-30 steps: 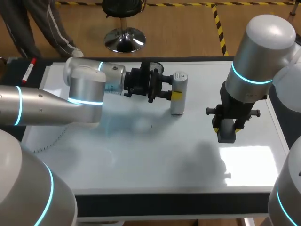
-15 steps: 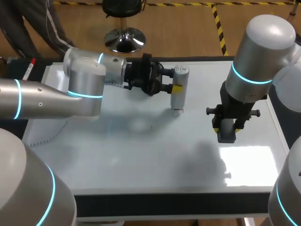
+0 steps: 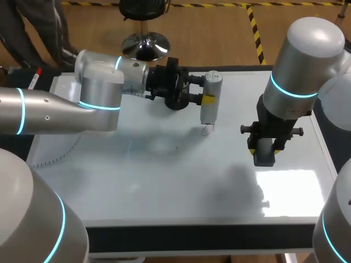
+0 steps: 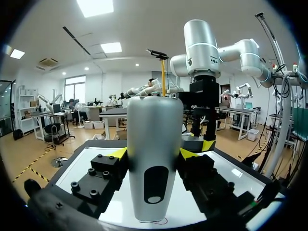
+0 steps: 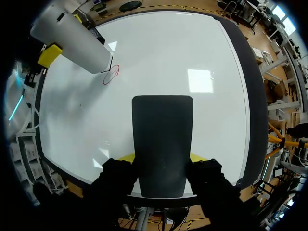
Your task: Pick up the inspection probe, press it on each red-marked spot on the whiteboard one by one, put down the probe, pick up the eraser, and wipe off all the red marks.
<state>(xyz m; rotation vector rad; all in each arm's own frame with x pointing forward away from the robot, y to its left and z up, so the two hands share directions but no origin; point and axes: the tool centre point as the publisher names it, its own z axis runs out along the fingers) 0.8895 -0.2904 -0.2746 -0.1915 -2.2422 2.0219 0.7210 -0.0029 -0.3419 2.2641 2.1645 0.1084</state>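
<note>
A silvery cylindrical probe [image 3: 210, 104] is held in my left gripper [image 3: 204, 99], which is shut on its middle from both sides. The probe hangs slightly tilted, its tip just above a small red circle [image 3: 207, 129] on the whiteboard [image 3: 164, 175]. In the left wrist view the probe [image 4: 148, 168] stands between the yellow tips of the left gripper [image 4: 154, 154], with the red mark [image 4: 156, 222] under its end. My right gripper [image 5: 162, 159] is shut on a dark eraser block [image 5: 162, 139] and hovers over the board's right side [image 3: 265, 152]. From there the probe [image 5: 72, 36] and red circle [image 5: 110, 75] lie ahead to the left.
A red-capped marker [image 3: 34, 76] lies on the dark strip beyond the board's left edge. A faint dotted grey arc [image 3: 55, 159] is drawn on the board's left part. The board's dark front rim [image 3: 192, 238] runs along the near side.
My left arm has raised the probe off the board and tipped it a little, uncovering the red circle beneath its tip. The right arm with the eraser has not moved.
</note>
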